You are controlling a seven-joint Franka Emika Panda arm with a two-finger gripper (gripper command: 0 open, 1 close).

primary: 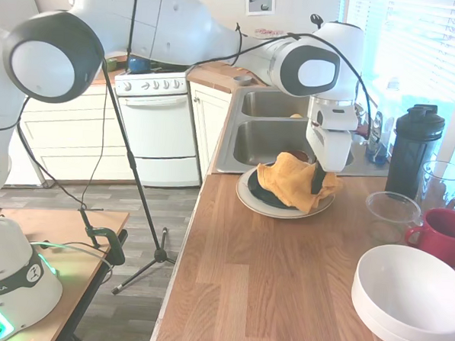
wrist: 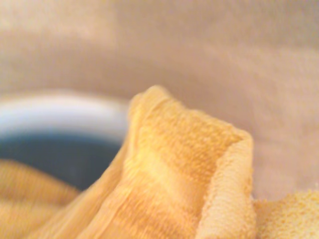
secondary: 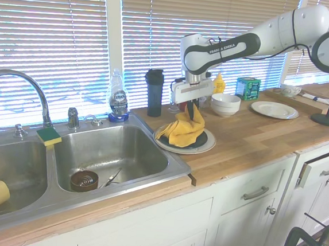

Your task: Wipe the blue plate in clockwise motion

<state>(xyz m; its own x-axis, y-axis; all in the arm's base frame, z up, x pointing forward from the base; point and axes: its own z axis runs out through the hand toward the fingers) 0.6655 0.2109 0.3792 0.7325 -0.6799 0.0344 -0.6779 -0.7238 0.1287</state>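
The blue plate [primary: 263, 197] rests on a larger cream plate [primary: 245, 200] on the wooden counter beside the sink. A yellow cloth [primary: 292, 181] covers most of it, leaving only a dark crescent on the side away from the window. My gripper [primary: 318, 180] points straight down over the plate's window-side edge, shut on the cloth a little above the plate. In the second exterior view the gripper [secondary: 189, 111] holds the cloth [secondary: 181, 131] bunched over the blue plate [secondary: 204, 141]. The wrist view shows cloth folds [wrist: 174, 174] against the dark plate [wrist: 60, 154].
The steel sink [primary: 279, 139] lies just behind the plates. A black shaker bottle [primary: 413, 150], a glass bowl [primary: 389, 213], a red mug [primary: 445, 231] and a big white bowl [primary: 411, 298] stand toward the window. Stacked white bowls [secondary: 225, 104] and a white plate [secondary: 273, 109] sit further along.
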